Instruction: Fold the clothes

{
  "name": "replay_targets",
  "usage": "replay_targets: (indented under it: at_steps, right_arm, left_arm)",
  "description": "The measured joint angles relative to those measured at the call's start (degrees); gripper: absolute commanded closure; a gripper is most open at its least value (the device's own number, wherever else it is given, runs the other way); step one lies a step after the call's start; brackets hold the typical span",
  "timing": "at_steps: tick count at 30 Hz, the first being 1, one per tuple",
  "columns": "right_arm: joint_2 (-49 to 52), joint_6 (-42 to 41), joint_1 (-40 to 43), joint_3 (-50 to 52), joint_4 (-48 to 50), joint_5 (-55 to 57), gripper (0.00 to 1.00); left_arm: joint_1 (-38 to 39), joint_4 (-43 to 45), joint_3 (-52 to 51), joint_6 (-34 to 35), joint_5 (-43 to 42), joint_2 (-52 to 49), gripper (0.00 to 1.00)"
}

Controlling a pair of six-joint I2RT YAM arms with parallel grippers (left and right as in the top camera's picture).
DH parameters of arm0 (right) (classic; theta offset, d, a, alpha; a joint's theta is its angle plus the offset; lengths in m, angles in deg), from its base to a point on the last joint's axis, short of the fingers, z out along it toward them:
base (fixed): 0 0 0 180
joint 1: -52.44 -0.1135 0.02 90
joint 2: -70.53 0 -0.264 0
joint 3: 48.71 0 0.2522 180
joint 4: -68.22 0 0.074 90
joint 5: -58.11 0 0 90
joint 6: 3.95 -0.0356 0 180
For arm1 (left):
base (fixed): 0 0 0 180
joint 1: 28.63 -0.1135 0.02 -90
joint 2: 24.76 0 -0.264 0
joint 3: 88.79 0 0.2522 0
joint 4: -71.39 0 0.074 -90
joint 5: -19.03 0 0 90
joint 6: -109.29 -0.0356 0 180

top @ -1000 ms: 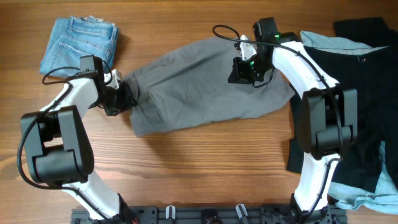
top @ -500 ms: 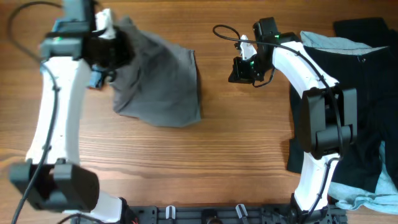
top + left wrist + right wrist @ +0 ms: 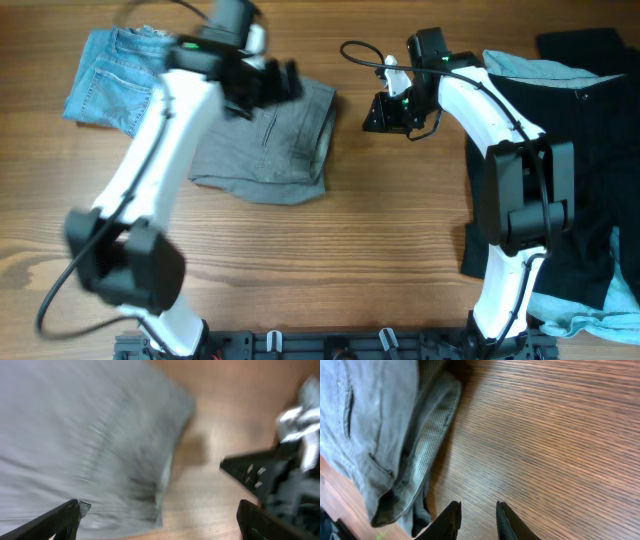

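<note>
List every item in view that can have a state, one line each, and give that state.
grey shorts: folded over, lying on the table, not gripped.
denim shorts: folded.
black garment: spread out, unfolded.
pale-blue garment: rumpled, unfolded.
left claw: open wide, empty, above the grey shorts.
right claw: slightly open, empty, over bare wood.

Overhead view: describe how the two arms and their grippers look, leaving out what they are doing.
The two arms match. The left arm and right arm have smooth white links joined by bulky black joints. Each ends in a black two-finger gripper: the left gripper and the right gripper. A thin black cable loops beside the right wrist, where a small green light glows.
</note>
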Motion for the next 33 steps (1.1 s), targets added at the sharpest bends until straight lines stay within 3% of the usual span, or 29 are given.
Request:
replay_targets:
  at_steps: [1,2,3,6,9,11,13,14,16,21,22,23,24,25,28,30,33]
  right_arm:
    - [-0.09,1.14,-0.02,0.00,0.66,-2.10,0.82]
    - [-0.72,2.64,-0.04,0.00,2.27,-5.66,0.88]
    - [-1.09,2.80,-0.11,0.00,2.86,-7.06,0.88]
    - [-3.10,2.95,-3.02,0.00,4.79,-10.08,0.88]
    - [-1.20,2.47,-11.21,0.00,4.68,-4.90,0.90]
    - [3.15,0.09,-14.93,0.00,4.11,-1.38,0.90]
    - [7.37,-3.43,-14.69,-0.04,2.86,-1.36,0.90]
    - [7.37,-5.33,-14.03,-0.17,1.55,-0.44,0.90]
    - [7.41,-7.32,-13.46,-0.26,-0.35,0.15,0.90]
    - [3.54,-7.39,-13.27,0.22,-2.71,4.07,0.89]
    - [-0.42,-7.39,-13.22,0.44,-1.95,4.74,0.89]
    - [-4.07,-7.39,-13.22,0.55,-0.74,5.03,0.89]
    - [-8.44,-7.39,-13.22,0.55,1.31,5.16,0.89]
    - [-12.04,-7.37,-13.22,0.48,3.17,5.35,0.88]
    - [-17.25,-7.39,-13.22,0.04,8.87,6.88,0.84]
    - [-17.00,-7.10,-13.22,0.11,9.44,8.13,0.89]
    - [-16.98,-6.97,-13.22,0.11,10.19,11.28,0.91]
  left_arm:
    - [-2.82,-0.90,0.87,-0.59,0.20,2.47,0.58]
    - [-6.75,-3.21,1.77,-1.07,0.66,5.60,0.86]
    - [-9.07,-5.33,2.40,-1.18,0.83,6.69,0.96]
    - [-12.61,-7.78,-0.39,-3.23,0.61,4.68,0.96]
    - [-12.52,-5.44,-8.81,-6.91,-1.31,-1.49,0.96]
    - [-12.50,-2.43,-15.08,-8.11,-1.99,-5.62,0.88]
    - [-12.61,0.35,-19.23,-8.63,-2.01,-8.94,0.82]
    - [-12.94,0.66,-20.02,-8.81,-2.08,-10.36,0.88]
    - [-13.88,0.94,-20.06,-9.18,-2.43,-10.64,0.87]
    - [-19.96,-6.69,-18.08,-9.60,-5.05,-7.65,0.90]
    - [-20.94,-8.02,-17.66,-9.90,-5.46,-4.81,0.87]
    - [-21.59,-8.85,-17.46,-10.08,-5.68,-1.44,0.72]
    - [-22.01,-9.55,-17.29,-10.21,-5.84,1.70,0.25]
    - [-22.45,-10.51,-17.05,-10.51,-5.99,6.78,0.00]
    - [-22.62,-13.77,-16.04,-10.64,-6.38,15.28,0.00]
    - [-22.62,-15.21,-16.79,-8.46,-6.60,15.98,0.00]
    - [-22.51,-8.02,-25.29,-1.88,-7.91,15.47,0.00]
